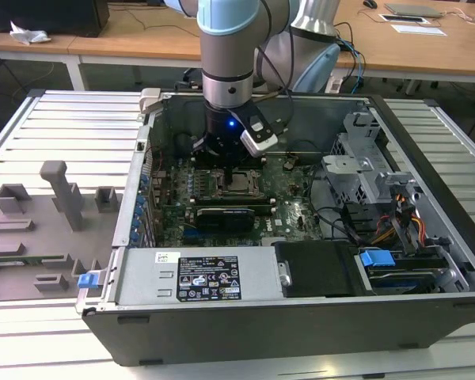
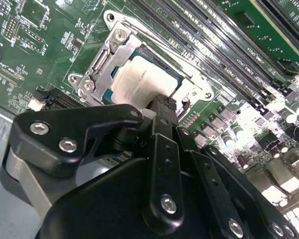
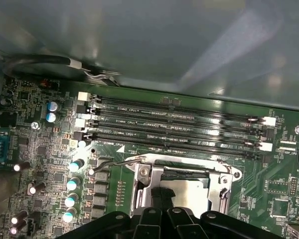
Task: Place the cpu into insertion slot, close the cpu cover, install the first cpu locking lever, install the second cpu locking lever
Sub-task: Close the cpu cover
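cpu (image 2: 139, 82) seated in insertion slot (image 3: 182, 173), centre of exterior view | cpu cover (image 2: 105, 63) lies flat around it | gripper (image 2: 163, 106) fingers closed together at cpu's edge | inside open computer case (image 1: 301, 336)

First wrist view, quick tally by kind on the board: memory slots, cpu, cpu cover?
memory slots: 4
cpu: 1
cpu cover: 1
Total: 6
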